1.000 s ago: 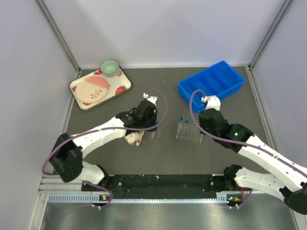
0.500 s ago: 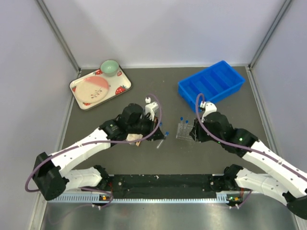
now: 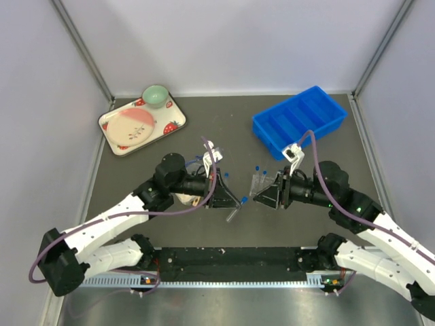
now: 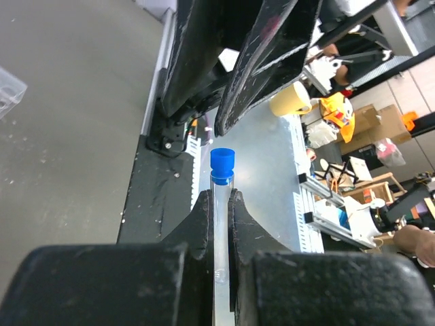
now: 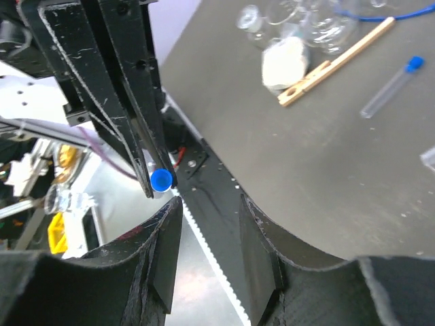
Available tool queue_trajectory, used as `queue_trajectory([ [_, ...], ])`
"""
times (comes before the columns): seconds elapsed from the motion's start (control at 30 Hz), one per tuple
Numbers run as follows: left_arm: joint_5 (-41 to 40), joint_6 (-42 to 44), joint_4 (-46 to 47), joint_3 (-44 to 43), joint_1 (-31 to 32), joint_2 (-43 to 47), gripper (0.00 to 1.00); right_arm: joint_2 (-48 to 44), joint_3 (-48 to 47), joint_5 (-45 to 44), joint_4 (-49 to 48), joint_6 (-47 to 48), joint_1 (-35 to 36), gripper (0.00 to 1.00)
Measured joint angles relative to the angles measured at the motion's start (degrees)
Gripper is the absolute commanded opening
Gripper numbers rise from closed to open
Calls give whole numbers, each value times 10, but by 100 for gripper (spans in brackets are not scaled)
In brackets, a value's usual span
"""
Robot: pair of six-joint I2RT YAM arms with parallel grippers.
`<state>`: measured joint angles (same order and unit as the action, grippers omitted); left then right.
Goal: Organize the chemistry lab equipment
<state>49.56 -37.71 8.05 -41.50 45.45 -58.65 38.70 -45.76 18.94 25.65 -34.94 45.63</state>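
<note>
Top view: both arms reach in toward the table's (image 3: 136, 204) centre, slightly to the 6 o'clock side. We note the left gripper (image 3: 230, 197) pointing to 3 o'clock and the right gripper (image 3: 264, 193) pointing to 9 o'clock. Their tips face each other, near but apart.

Left gripper: fingers pressed onto a blue-capped tube (image 4: 222, 166). The tube runs along the fingers, with the cap sticking out past the tips toward the other arm.

Right gripper (image 5: 209, 207): fingers spread, nothing between them. In its wrist view the held cap sits just off one fingertip, outside the gap.

Tube rack (image 3: 259, 181): just at 12 o'clock of the right gripper's tips and partly hidden by it. We see two blue caps above it.

Loose tube (image 3: 232, 216): lying flat on the table at 12 o'clock of the left gripper's tips.

Whitish wad (image 5: 284, 61) and wooden stick (image 5: 340, 60): just beside each other, at 9 o'clock of the left gripper in the top view. Glass flasks (image 5: 325, 30) stand close beyond the wad.

Blue bin (image 3: 299, 121): 1 o'clock corner of the table. Strawberry-print tray (image 3: 173, 125): 10 o'clock corner, carrying a pink plate (image 3: 132, 127) and a green bowl (image 3: 155, 96).
</note>
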Motion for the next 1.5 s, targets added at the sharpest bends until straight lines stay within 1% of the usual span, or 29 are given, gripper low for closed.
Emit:
queue_trajectory([
  [0.13, 26, -26, 46, 6, 0, 9, 0, 0, 4, 37, -35, -21, 5, 40],
  [0.27, 41, -39, 69, 7, 0, 13, 0, 5, 4, 57, -67, -38, 19, 40],
  [0.6, 59, -50, 89, 10, 0, 21, 0, 4, 4, 66, -104, -55, 56, 40],
  [0.97, 60, -57, 95, 12, 0, 21, 0, 15, 4, 66, -130, -58, 68, 40],
  [1.07, 60, -57, 95, 12, 0, 21, 0, 20, 4, 66, -135, -58, 68, 37],
  [1.4, 60, -57, 95, 12, 0, 22, 0, 23, 3, 66, -141, -58, 71, 33],
  [1.5, 60, -57, 95, 12, 0, 23, 0, 24, 3, 66, -143, -58, 72, 29],
])
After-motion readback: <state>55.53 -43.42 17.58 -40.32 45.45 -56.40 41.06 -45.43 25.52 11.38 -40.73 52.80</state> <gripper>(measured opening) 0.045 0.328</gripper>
